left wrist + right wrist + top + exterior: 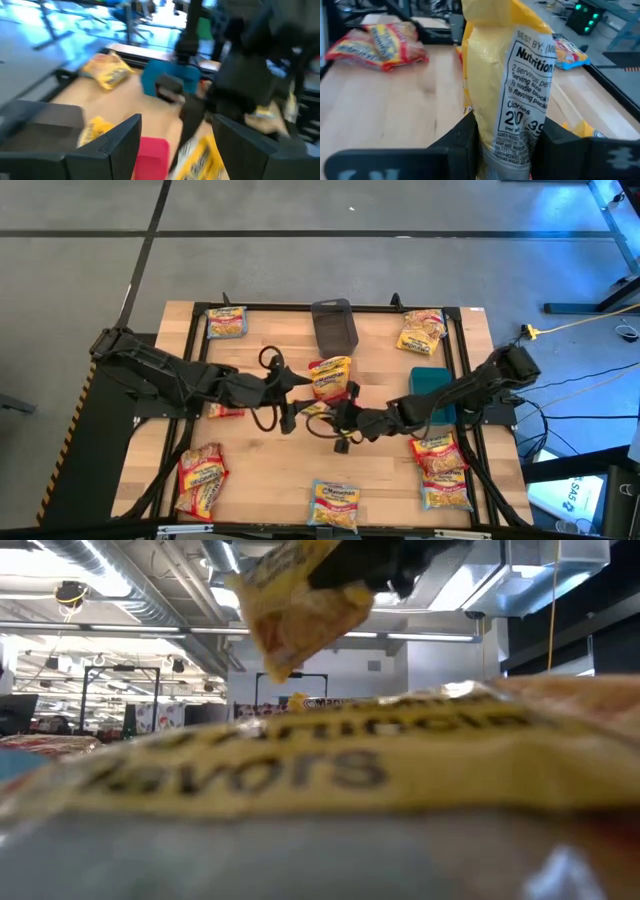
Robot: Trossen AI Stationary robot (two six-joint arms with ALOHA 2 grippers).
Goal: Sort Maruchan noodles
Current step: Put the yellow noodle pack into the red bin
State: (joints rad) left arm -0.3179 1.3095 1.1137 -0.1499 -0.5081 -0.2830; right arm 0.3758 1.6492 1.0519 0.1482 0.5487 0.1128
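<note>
- The right gripper pinches a yellow crinkly plastic noodle packet between its two dark fingers; the packet stands upright, its white nutrition panel facing the wrist camera.
- In the high view that right gripper sits just below the centre of the light wooden table, and the left gripper reaches in from the other side, just beside it.
- The left gripper's fingers are spread apart, with nothing between them; a red plastic bin shows in the gap beyond them.
- A yellow and red packet shows at the table's centre, where the two grippers meet.
- A grey plastic bin lies at the table's far edge, and a teal plastic bin lies right of centre under the right arm.
- Other packets lie around the table: one at the far left corner, two overlapping at the far right corner, a pile at the near left, one at the near edge's middle, and a stack at the near right.
- In the low view a blurred packet fills the foreground, and another hangs above the table.
</note>
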